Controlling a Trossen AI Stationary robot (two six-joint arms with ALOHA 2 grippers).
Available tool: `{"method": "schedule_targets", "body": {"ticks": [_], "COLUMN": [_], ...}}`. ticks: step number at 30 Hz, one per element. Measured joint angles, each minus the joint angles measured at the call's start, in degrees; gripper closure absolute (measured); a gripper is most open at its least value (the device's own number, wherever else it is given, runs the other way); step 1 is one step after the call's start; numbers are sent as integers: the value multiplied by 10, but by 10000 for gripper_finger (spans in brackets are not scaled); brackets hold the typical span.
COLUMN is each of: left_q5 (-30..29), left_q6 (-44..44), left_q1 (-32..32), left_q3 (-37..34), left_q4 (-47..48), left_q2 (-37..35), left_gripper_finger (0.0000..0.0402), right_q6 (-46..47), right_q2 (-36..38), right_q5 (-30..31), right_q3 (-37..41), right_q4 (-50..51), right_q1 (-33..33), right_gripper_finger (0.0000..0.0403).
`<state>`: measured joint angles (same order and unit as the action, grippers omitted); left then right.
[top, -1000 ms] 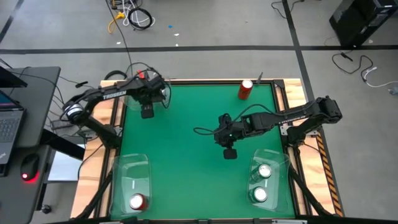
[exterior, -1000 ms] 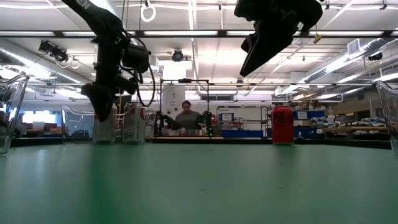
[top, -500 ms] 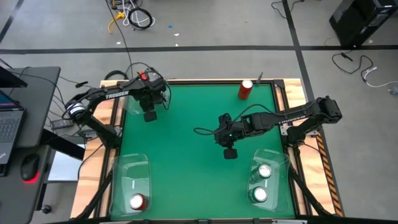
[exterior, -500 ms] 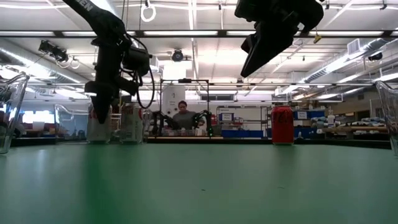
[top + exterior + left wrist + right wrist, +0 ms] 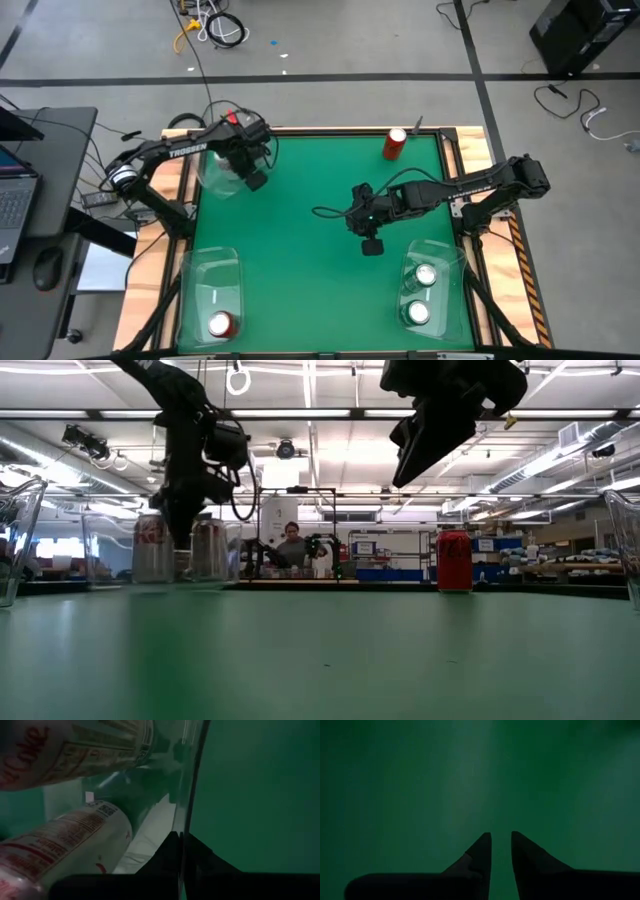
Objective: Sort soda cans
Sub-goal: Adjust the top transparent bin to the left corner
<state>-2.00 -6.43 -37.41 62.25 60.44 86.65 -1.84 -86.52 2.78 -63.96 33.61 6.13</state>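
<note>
At the table's far left stands a clear plastic bin [image 5: 220, 168] with two silver soda cans [image 5: 152, 548] [image 5: 208, 548] in it; the left wrist view shows them close up [image 5: 65, 852]. My left gripper [image 5: 255, 180] is shut on this bin's wall. A red soda can [image 5: 396, 143] stands upright on its base at the far right edge. My right gripper [image 5: 371, 246] hangs above the bare table's middle, its fingers [image 5: 480, 850] a narrow gap apart with nothing between them. My left gripper pinches the clear bin's wall [image 5: 189, 815] on the side facing the table's middle, one finger inside the bin and one outside. The fingers come from above, pointing down. Whether the bin's bottom rests on the table, I cannot tell.
A clear bin [image 5: 212, 285] at the near left holds one red can [image 5: 220, 323]. Another bin [image 5: 445, 255] at the near right holds two cans [image 5: 427, 275] [image 5: 418, 313]. A wooden frame [image 5: 455, 150] borders the green table. A person shows far behind the table in the low view.
My left gripper has rolled about its own axis, shifted slightly toward the table's right and shut on the bin's wall. The bin with its two silver cans has shifted a little, showing farther left in the low view. My right arm has kept still.
</note>
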Motion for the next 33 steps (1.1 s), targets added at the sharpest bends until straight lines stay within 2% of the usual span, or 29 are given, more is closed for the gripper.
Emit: {"method": "schedule_targets", "body": {"ticks": [9,16,24,33], "left_q5": [45,46,-10,-45], "left_q6": [-163,-257,-288,-301], "left_q1": [0,0,-32,-74], "left_q3": [5,5,3,2], "left_q4": [-12,-76,-104,-143], "left_q2": [0,0,0,7], "left_gripper_finger": [401,401,401,401], "right_q6": [-19,-57,-77,-93], "right_q2": [0,0,0,-1], "right_q5": [-8,-9,-9,-9], "right_q3": [0,0,0,0], "right_q4": [16,16,16,7], "right_q1": [-2,-2,-2,-2], "right_gripper_finger": [341,341,342,343]}}
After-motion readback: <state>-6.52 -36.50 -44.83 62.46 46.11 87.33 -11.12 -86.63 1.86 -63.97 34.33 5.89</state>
